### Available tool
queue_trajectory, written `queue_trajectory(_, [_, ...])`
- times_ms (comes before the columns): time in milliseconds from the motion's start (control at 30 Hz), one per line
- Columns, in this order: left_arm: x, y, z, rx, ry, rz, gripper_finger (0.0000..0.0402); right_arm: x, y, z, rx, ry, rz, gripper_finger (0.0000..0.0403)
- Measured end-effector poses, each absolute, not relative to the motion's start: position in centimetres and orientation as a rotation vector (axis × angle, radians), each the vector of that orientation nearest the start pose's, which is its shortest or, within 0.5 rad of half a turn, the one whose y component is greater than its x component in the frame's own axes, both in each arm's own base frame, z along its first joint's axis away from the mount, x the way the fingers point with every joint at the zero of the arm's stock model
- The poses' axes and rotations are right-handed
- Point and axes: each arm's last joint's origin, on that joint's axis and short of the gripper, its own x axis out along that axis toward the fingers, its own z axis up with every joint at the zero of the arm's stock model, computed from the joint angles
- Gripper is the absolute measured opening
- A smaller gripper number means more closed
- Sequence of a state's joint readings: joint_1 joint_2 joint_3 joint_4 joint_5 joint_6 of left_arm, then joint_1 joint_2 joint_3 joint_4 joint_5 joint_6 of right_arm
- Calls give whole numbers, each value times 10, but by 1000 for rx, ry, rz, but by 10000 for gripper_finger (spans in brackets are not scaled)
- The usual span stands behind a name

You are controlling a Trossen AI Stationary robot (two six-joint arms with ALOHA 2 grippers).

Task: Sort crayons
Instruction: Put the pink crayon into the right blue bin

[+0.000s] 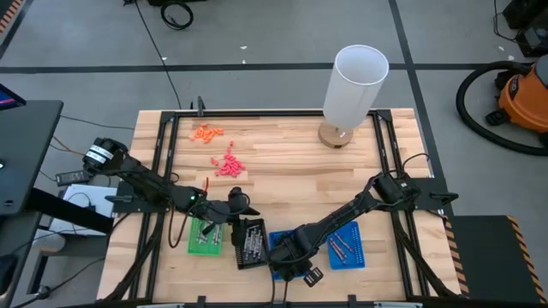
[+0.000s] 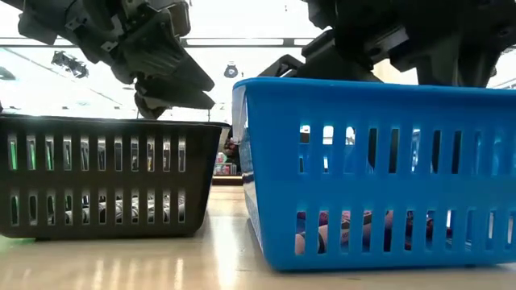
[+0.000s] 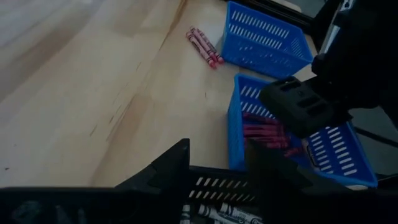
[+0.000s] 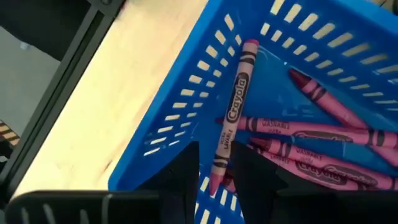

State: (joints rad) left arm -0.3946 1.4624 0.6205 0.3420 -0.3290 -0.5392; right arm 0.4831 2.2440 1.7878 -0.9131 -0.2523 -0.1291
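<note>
Right gripper (image 4: 214, 165) is part open over a magenta crayon (image 4: 233, 115) in the blue tray (image 4: 180, 118) by the table's front edge; left gripper (image 3: 214, 165) hangs open above the black tray (image 2: 105, 173).

Workshop or robotics lab. Grey concrete floor (image 1: 257, 34) marked with dark taped lines. Orange shop vacuum (image 1: 524, 98) with black hose at right edge of the high view. Loose black cables (image 1: 175, 13) at top. Wooden bench (image 1: 282, 162) in a black metal frame (image 1: 163, 154). Strip ceiling lights (image 2: 242, 40) in the low view.
</note>
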Motion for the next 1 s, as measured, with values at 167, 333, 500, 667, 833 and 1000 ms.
queue_trajectory(167, [264, -100, 177, -349, 476, 65, 165, 395, 217, 154, -284, 1363, 703, 100])
queue_trajectory(333, [264, -100, 177, -348, 479, 65, 165, 398, 219, 147, -293, 1358, 706, 100])
queue_trajectory(500, [264, -100, 176, -346, 482, 66, 165, 399, 219, 141, -307, 1359, 706, 93])
queue_trajectory(667, [264, -100, 176, -344, 487, 67, 165, 399, 218, 141, -339, 1355, 702, 62])
queue_trajectory(833, [264, -100, 176, -344, 487, 67, 165, 398, 215, 145, -343, 1380, 694, 38])
queue_trajectory(1000, [264, -101, 176, -346, 491, 55, 165, 399, 212, 158, -341, 1411, 685, 46])
